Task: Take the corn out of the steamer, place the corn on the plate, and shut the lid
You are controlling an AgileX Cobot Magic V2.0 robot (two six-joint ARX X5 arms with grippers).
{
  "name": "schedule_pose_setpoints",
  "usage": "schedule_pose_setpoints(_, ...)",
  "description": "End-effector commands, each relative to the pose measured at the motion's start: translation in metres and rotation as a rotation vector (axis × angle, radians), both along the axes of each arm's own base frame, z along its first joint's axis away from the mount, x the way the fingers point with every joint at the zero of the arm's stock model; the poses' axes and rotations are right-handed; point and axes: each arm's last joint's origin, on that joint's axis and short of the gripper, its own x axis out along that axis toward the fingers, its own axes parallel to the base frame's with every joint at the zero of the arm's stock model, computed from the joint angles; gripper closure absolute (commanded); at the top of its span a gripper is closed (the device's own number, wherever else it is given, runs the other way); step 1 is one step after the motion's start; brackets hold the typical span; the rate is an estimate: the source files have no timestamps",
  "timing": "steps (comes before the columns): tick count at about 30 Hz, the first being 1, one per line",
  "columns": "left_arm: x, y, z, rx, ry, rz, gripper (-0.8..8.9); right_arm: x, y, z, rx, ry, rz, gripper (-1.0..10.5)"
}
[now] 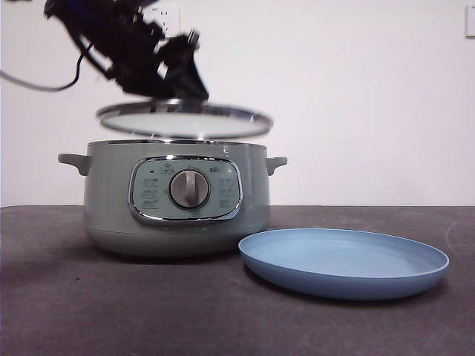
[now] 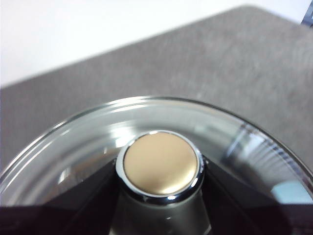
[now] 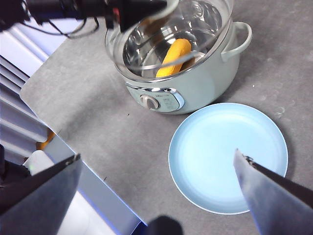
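Note:
My left gripper (image 1: 182, 78) is shut on the knob (image 2: 160, 161) of the glass lid (image 1: 185, 119) and holds it level, a little above the open sage-green steamer (image 1: 107, 200). In the left wrist view the black jaws stand on either side of the knob. The yellow-orange corn (image 3: 173, 56) lies inside the steamer (image 3: 205, 83), seen partly through the raised lid (image 3: 205, 19). The light-blue plate (image 1: 341, 259) lies empty to the right of the steamer. My right gripper (image 3: 157, 155) is open and empty, high above the plate (image 3: 225, 152).
The grey table top (image 1: 74, 297) carries the steamer and the plate. A white wall stands behind. In the right wrist view the table's edge (image 3: 73, 152) runs across the lower left.

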Motion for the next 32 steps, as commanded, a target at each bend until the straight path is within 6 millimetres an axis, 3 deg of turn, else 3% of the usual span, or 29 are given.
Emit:
schedule_pose_setpoints(1, -0.001, -0.001, 0.029, -0.035, -0.069, -0.012, 8.22, 0.000, 0.000, 0.001, -0.004, -0.006, -0.002, 3.8)
schedule_pose_setpoints(6, -0.010, 0.003, 0.059, -0.033, -0.064, -0.012, 8.22, 0.000, 0.000, 0.001, -0.004, -0.006, -0.002, 3.8)
schedule_pose_setpoints(10, -0.032, 0.012, 0.085, -0.041, -0.083, -0.013, 8.22, 0.000, 0.000, 0.001, -0.004, -0.007, -0.002, 3.8)
schedule_pose_setpoints(22, -0.145, 0.058, 0.151, -0.049, -0.164, -0.021, 8.20, 0.001, 0.000, 0.001, -0.014, -0.009, -0.009, 3.8)
schedule_pose_setpoints(27, -0.192, 0.078, 0.161, -0.044, -0.155, -0.021, 8.20, 0.002, -0.001, 0.000, -0.044, -0.014, -0.041, 3.8)
schedule_pose_setpoints(32, -0.229, 0.093, 0.158, -0.027, -0.152, -0.011, 8.20, 0.004, -0.001, 0.001, -0.041, -0.031, -0.041, 3.8)
